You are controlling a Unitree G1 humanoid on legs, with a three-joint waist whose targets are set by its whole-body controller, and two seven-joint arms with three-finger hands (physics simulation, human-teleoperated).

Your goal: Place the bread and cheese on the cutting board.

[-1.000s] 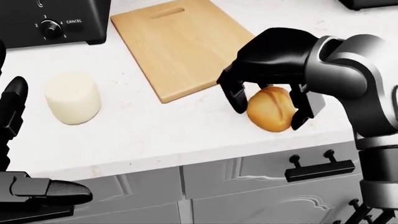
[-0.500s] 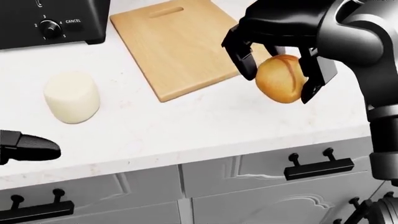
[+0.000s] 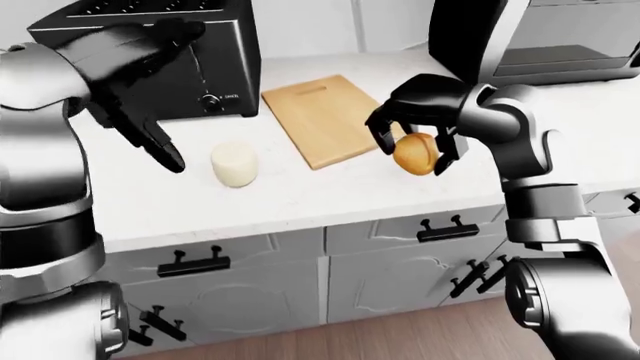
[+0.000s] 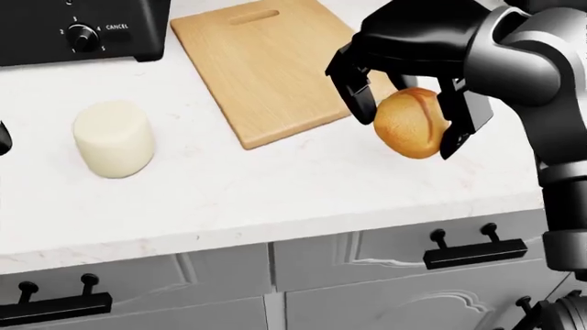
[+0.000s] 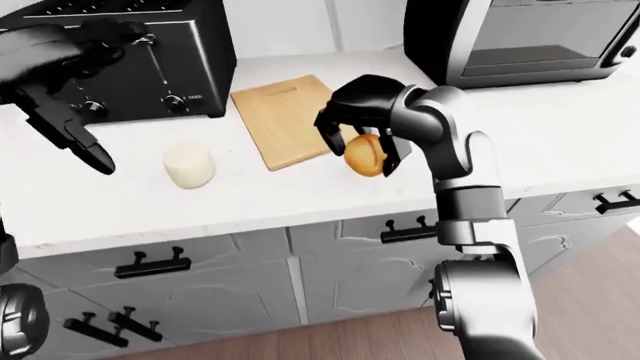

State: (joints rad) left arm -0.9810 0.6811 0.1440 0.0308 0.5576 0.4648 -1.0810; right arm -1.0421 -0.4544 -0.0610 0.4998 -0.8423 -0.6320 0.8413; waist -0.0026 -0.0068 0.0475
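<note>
While your right hand grips the bread between its fingers, the roll hangs above the counter, just off the cutting board's right edge. Your left hand is raised with fingers spread, holding nothing. Cheese stands on the counter left of the board, below the toaster.

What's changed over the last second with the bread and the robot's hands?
The right hand has lifted the bread roll off the counter, fingers closed round it, beside the cutting board's right edge. The left hand rose out of the head view. The cheese and board stayed put.
</note>
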